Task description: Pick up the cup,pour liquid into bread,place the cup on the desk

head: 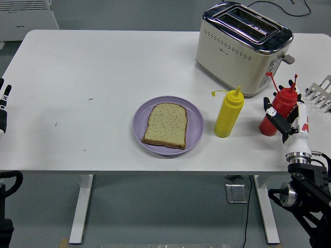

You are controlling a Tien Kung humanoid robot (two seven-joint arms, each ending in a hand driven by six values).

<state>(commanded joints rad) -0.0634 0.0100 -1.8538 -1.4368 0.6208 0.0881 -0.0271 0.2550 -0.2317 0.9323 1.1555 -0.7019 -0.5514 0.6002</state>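
A slice of bread [165, 125] lies on a purple plate [139, 117] near the table's front middle. No cup shows; a red squeeze bottle [284, 99] stands at the front right, slightly tilted, its base on the table. My right hand [282, 120] comes up from the lower right, its fingers opening around the red bottle's body. A yellow squeeze bottle [228, 114] stands upright between the plate and the red bottle. My left hand [3, 106] rests at the picture's left edge, mostly cut off.
A cream and chrome toaster [240, 46] stands at the back right, close behind both bottles. A metal rack [321, 92] pokes in at the right edge. The white table [93, 67] stretches left of the plate.
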